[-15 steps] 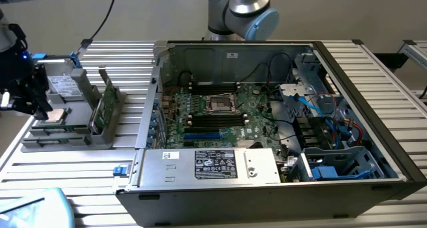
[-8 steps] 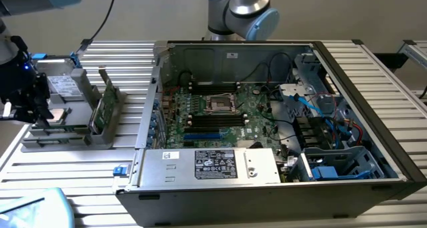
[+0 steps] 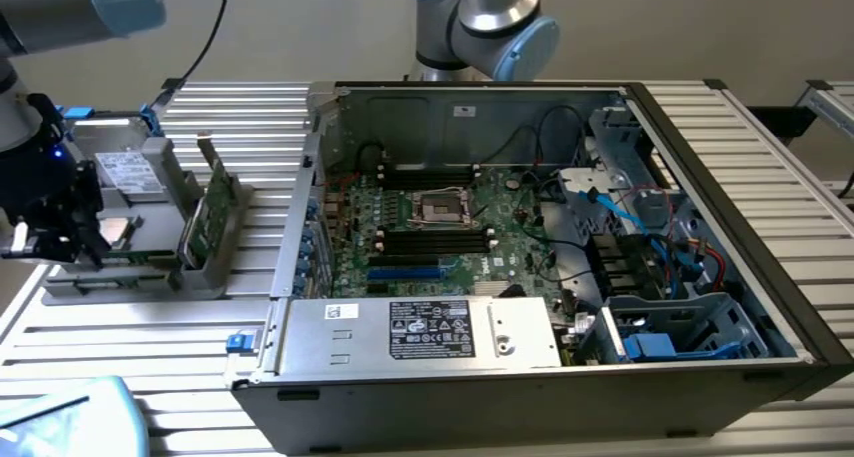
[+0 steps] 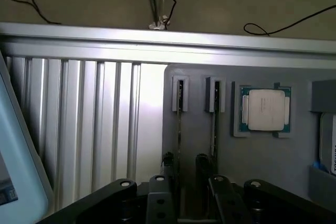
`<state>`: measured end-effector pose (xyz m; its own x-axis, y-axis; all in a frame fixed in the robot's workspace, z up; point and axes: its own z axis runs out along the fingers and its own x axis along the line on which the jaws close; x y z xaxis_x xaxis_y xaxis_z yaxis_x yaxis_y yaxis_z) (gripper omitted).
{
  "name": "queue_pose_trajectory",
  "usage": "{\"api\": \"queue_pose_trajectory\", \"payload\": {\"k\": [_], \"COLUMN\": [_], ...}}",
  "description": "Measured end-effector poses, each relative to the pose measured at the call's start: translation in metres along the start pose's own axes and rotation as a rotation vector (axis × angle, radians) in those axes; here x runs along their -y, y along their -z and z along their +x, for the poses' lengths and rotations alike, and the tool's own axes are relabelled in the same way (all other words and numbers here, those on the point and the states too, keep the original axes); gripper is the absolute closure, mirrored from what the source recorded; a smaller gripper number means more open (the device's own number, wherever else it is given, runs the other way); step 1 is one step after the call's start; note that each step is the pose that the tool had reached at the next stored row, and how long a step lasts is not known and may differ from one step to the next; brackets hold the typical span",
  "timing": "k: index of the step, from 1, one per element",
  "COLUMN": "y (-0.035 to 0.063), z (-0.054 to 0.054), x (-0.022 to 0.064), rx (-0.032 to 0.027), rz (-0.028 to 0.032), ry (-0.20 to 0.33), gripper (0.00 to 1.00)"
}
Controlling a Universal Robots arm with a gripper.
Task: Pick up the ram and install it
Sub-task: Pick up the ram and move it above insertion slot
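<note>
- Exterior view's left edge first: I see my black two-fingered gripper (image 3: 56,249) hanging over the flat grey plastic parts tray (image 3: 134,282), at the tray's end farthest from the computer.
- From the wrist view, its fingers (image 4: 218,184) stand apart, and I see nothing clamped between them.
- Lying on the tray by the gripper are a grey boxy drive with a white label (image 3: 127,172) and a square silver-topped processor chip (image 4: 265,109) in its own recess.
- Next along, the ram (image 3: 216,202), a long thin green circuit-board stick, stands on edge in slotted grey posts on the tray's side nearest the exterior camera. A second green stick (image 3: 191,232) stands just beside it. Neither touches the gripper.
- Just beside the tray, toward the exterior view's right, an open dark metal computer case (image 3: 534,402) lies on its side. A green motherboard (image 3: 441,227) lies flat inside, and a silver power supply box (image 3: 427,332) sits along the near wall.
- Behind the case, well apart from the tray, I see a second grey and light-blue robot arm (image 3: 487,22).
</note>
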<state>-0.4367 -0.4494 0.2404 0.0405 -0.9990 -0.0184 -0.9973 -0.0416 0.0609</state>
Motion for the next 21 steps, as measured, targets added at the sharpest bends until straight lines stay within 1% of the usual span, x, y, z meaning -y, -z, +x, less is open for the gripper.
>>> {"api": "queue_pose_trajectory", "payload": {"k": [9,15,21], "y": [-0.0116,-0.0171,-0.0242], "z": [0.001,0.004,0.005], "x": [0.003,0.0076,0.0094], "rx": [-0.0003,-0.0003,-0.0004], "rz": [0.0019,0.0019,0.0022], "ry": [0.004,0.013,0.016], "gripper": [0.69,0.69,0.69]}}
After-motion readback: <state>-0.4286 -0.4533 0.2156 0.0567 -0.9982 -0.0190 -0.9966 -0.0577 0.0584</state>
